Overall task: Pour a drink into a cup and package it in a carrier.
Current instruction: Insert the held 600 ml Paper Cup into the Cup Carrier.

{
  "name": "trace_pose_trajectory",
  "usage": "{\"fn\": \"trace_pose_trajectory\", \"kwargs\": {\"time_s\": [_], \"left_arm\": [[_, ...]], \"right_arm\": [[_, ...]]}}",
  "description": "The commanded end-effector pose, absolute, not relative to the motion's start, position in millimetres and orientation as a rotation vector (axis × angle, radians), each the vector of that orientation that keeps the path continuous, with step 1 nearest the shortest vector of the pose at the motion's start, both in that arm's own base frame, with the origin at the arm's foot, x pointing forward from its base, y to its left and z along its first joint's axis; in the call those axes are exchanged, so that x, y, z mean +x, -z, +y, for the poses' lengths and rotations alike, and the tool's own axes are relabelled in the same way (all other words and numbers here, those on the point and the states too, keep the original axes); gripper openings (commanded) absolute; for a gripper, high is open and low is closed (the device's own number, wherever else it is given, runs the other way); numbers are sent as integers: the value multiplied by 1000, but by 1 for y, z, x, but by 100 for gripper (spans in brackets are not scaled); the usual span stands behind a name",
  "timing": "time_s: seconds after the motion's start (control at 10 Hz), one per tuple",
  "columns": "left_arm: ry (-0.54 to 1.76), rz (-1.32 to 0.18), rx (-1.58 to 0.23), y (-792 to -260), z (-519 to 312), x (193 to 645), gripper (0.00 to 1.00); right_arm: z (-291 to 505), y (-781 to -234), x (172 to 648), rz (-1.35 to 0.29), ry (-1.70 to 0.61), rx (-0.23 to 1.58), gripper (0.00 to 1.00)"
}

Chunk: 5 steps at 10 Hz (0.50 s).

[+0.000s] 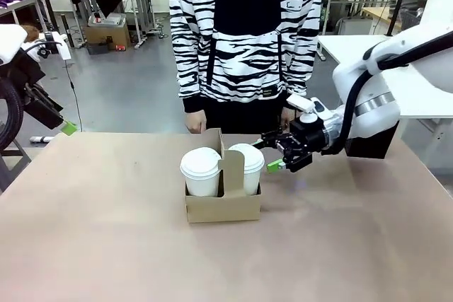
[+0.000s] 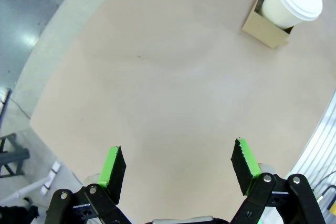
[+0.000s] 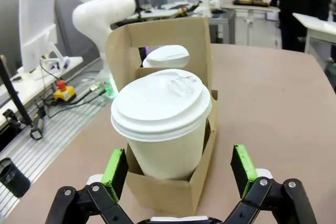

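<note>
My right end effector (image 3: 178, 174) spread wide, holding nothing, just beside carrier (image 1: 223, 204) at its right end on counter (image 1: 106, 245). Two lidded cups in pockets: near cup (image 3: 163, 124), far cup (image 3: 165, 56) behind centre handle. My left end effector (image 2: 178, 169) wide too, empty, above bare counter, carrier well apart. Person (image 1: 244, 33) stands at far edge.

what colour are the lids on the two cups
White, both lids; clearest in the right wrist view.

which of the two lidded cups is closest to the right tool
The cup in the carrier's right pocket, right of the handle; the open right tool sits beside it. The other cup is left of the handle.
</note>
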<state>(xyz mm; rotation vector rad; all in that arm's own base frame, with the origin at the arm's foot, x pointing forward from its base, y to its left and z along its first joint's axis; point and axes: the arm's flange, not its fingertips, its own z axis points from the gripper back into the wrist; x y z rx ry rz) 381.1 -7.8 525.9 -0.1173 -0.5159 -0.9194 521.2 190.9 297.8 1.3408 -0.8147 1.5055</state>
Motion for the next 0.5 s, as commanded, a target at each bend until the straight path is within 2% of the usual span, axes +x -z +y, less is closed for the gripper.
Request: {"fn": "trace_pose_trajectory", "kwargs": {"time_s": [0.0, 0.1, 0.4], "left_arm": [[918, -515, -112, -527, -8, 380, 100], [918, -515, -112, -527, -8, 380, 100], [918, -515, -112, -527, -8, 380, 100]], "right_arm": [[170, -315, 509, -812, -1428, 1209, 100], [150, -329, 506, -825, -1303, 1043, 100], [85, -386, 468, -783, -994, 757, 100]]}}
